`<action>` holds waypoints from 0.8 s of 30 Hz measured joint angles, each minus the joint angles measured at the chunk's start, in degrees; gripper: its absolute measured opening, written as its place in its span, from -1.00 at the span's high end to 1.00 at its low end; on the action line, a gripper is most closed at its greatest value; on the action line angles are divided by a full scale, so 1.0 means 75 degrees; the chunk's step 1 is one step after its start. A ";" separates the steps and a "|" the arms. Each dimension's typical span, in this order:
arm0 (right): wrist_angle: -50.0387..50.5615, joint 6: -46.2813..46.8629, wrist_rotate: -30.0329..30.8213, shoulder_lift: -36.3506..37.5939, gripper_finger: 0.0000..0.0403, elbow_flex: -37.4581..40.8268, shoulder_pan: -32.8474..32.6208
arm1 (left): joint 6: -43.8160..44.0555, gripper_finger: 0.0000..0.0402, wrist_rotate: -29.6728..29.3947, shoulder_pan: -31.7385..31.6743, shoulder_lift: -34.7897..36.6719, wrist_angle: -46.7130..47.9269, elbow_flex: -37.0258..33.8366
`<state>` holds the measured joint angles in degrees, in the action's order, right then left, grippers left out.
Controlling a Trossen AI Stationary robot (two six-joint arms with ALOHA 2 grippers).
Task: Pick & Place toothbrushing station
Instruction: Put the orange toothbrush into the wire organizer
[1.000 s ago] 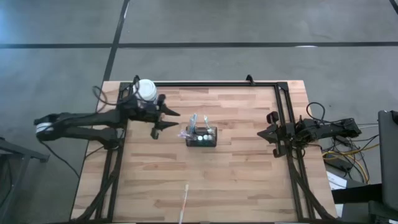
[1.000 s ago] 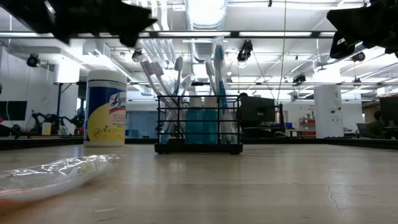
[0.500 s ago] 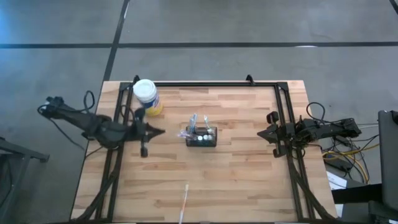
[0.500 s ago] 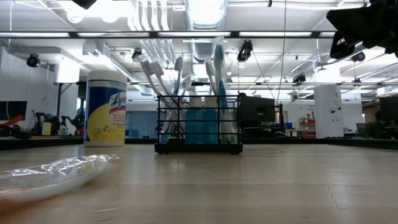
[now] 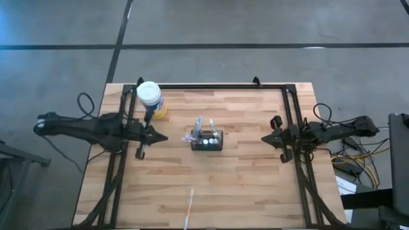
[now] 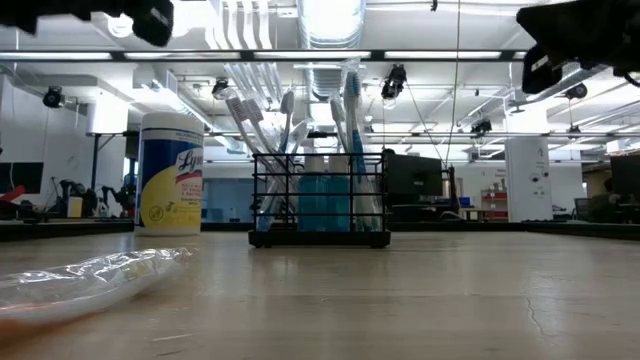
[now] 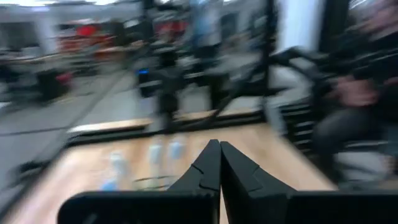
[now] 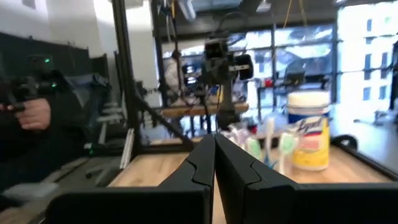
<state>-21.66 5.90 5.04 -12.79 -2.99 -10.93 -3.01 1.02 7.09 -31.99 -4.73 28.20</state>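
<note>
The toothbrushing station (image 5: pixel 208 140), a small black mesh box with toothbrushes standing in it (image 6: pixel 320 200), rests on its base at the middle of the wooden table. My left gripper (image 5: pixel 165 137) hangs shut and level to the station's left, pointing at it with a gap between them; in its wrist view the fingertips (image 7: pixel 219 145) meet with nothing between them. My right gripper (image 5: pixel 264 139) is shut at the table's right side, well away from the station, fingertips together (image 8: pixel 214 138).
A yellow canister with a white lid (image 5: pixel 151 100) stands at the far left, beside the left arm (image 6: pixel 170 172). A thin plastic-wrapped item (image 5: pixel 190 206) lies near the front edge. Black frame rails (image 5: pixel 291 128) run along the table's sides and back.
My left gripper has shut; a second ago its fingers stood open beside the canister. It has swung away from the canister toward the table's near edge and drawn back a little to the left. The canister and the station stay where they were.
</note>
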 joint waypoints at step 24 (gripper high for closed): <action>0.3276 0.2830 0.1003 -1.0542 0.96 -0.8714 -0.1885 | 0.0388 0.95 0.0337 -0.1151 0.1319 -0.1021 -0.1599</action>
<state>2.91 27.13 12.56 -91.86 -68.34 -25.07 -0.10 3.55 -1.54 -22.10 -12.39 16.21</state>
